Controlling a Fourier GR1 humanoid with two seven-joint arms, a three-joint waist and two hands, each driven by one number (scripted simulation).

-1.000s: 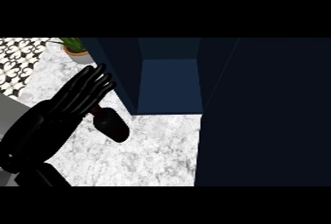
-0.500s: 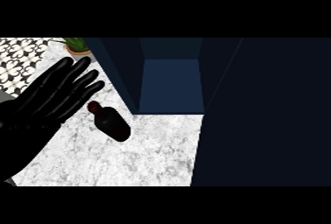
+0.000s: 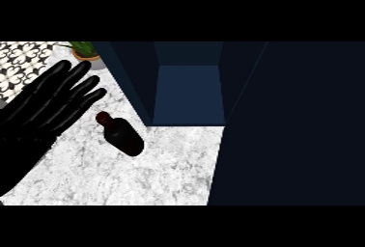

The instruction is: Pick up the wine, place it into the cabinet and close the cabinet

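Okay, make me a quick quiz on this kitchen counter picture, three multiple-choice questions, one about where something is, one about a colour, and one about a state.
1. Where does the wine bottle lie?
A. inside the cabinet
B. on the marble counter, in front of the cabinet and to its left
C. in the plant pot

2. What colour is the cabinet?
A. dark blue
B. white
C. red

3. How is the left hand?
A. curled round the bottle
B. shut in a fist
C. open, fingers straight, holding nothing

Answers:
1 B: the bottle rests on the marble counter, outside the cabinet's opening.
2 A: the cabinet's walls and inner back panel are dark blue.
3 C: the fingers spread straight, beside the bottle and to its left, none curled round it.
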